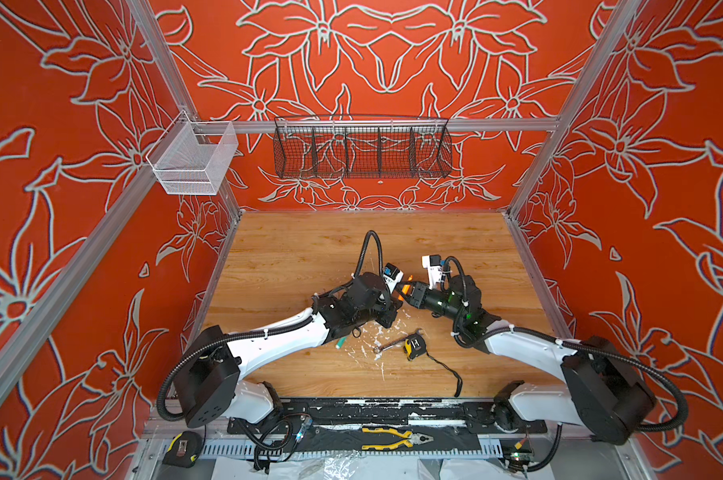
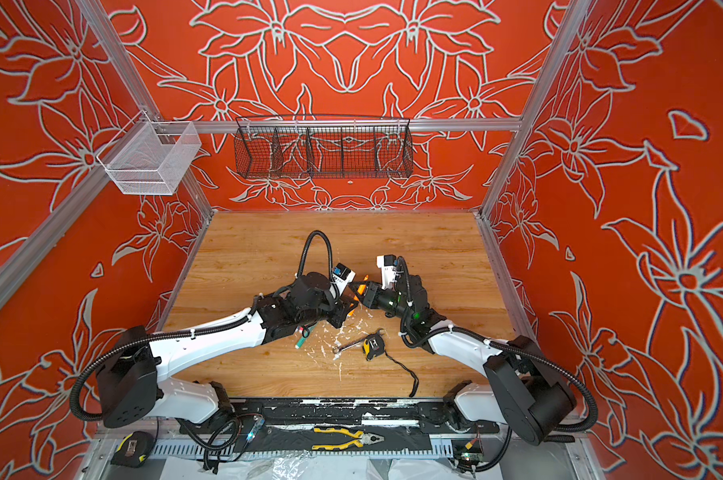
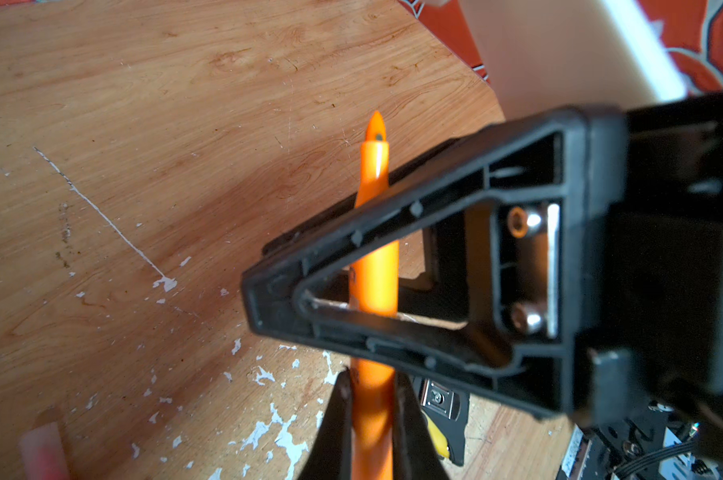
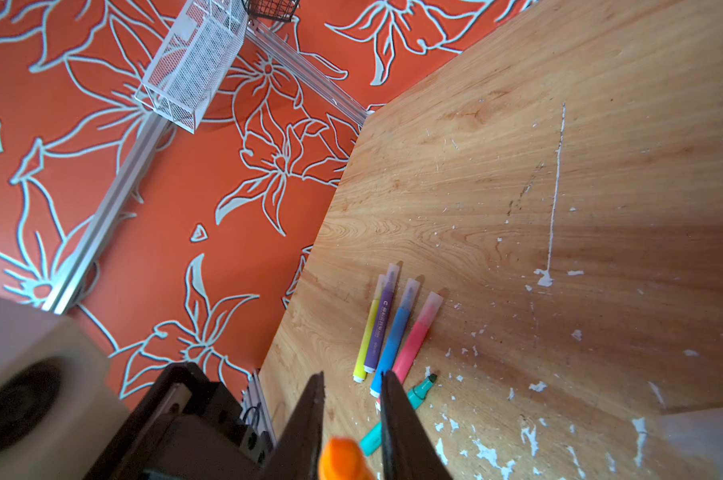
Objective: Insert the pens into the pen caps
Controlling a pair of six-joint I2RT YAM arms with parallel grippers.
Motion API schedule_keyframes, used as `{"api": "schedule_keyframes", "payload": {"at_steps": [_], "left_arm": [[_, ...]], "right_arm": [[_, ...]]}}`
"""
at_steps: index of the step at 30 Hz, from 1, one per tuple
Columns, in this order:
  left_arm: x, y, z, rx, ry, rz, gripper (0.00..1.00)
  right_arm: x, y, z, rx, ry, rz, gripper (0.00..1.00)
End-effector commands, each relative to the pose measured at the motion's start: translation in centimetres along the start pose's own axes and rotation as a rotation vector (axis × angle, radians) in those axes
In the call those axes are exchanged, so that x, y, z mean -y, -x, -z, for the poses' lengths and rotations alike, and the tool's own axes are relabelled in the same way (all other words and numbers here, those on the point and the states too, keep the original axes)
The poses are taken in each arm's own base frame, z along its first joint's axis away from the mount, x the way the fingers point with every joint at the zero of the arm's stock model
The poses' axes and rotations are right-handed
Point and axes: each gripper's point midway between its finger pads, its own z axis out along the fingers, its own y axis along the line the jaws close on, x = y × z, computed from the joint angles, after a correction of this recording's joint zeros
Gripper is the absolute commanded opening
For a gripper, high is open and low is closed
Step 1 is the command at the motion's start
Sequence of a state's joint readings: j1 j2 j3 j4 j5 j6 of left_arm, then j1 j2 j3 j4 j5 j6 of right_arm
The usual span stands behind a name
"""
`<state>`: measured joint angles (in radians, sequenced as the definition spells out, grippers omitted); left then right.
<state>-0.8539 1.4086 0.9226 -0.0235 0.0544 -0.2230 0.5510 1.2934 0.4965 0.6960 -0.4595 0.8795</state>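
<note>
Orange pen (image 3: 374,286) fills the left wrist view. The left gripper (image 3: 372,376) holds it by the rear barrel, jaws closed tight on it. The bare tip points away from that gripper, and the pen hangs above the table (image 3: 143,124) rather than resting on it.

The right gripper (image 4: 353,376) straddles the same pen nearer the tip. One finger (image 3: 393,232) crosses the barrel, and in the right wrist view orange shows between the jaws. I cannot tell whether they pinch the pen or only flank it.

Beyond the right gripper's fingertips four more, capped, lie side by side: yellow (image 4: 366,332), purple (image 4: 380,320), blue (image 4: 397,332), pink (image 4: 418,332). The green pen (image 4: 420,390), uncapped, lies just beside them, partly behind a finger. No loose cap shows clearly.

By my judgement the pen is light, stiff plastic. Its smooth barrel would likely slide lengthwise when pushed into a cap. It is best gripped mid-barrel, square across, clear of the soft felt tip, which could crush or smear.
</note>
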Motion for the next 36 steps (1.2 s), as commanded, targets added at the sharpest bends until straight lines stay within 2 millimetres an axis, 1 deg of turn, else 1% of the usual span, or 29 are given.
{"api": "schedule_keyframes", "payload": {"at_steps": [1,6,8,11,15,19,21,24,27,30,33,36], "left_arm": [[0.6,0.5,0.0,0.004,-0.01,-0.022,0.0],[0.4,0.5,-0.1,0.004,0.001,-0.029,0.0],[0.4,0.5,-0.1,0.002,0.002,-0.03,0.0],[0.5,0.5,0.0,0.004,0.0,-0.031,0.0],[0.8,0.6,0.1,0.009,-0.012,-0.029,0.0],[0.6,0.5,0.1,0.011,-0.002,-0.034,0.0],[0.6,0.5,0.0,0.006,-0.005,-0.037,0.09],[0.4,0.4,0.0,0.005,0.006,-0.035,0.22],[0.5,0.3,-0.1,0.003,0.002,-0.032,0.3],[0.3,0.3,-0.1,0.007,0.009,-0.035,0.35],[0.3,0.3,-0.2,0.009,0.008,-0.035,0.35],[0.3,0.3,-0.2,0.011,0.009,-0.037,0.35]], "right_arm": [[-1.1,1.6,0.6,0.057,0.003,0.021,0.28],[-1.0,2.1,1.5,0.092,-0.032,0.041,0.29],[-1.0,2.1,1.6,0.096,-0.029,0.041,0.28],[-1.3,2.1,1.3,0.08,-0.016,0.041,0.22],[-1.0,1.6,0.8,0.062,-0.009,0.017,0.2],[-0.6,1.4,0.5,0.054,-0.016,0.005,0.13],[-0.8,1.3,0.4,0.049,0.0,-0.007,0.1],[-1.4,1.3,0.5,0.044,0.022,-0.009,0.08],[-1.8,1.1,0.6,0.045,0.039,-0.011,0.06],[-1.8,1.1,0.6,0.052,0.046,-0.013,0.05],[-1.7,0.8,0.4,0.049,0.06,-0.04,0.05],[-2.0,0.6,0.0,0.043,0.103,-0.064,0.03]]}}
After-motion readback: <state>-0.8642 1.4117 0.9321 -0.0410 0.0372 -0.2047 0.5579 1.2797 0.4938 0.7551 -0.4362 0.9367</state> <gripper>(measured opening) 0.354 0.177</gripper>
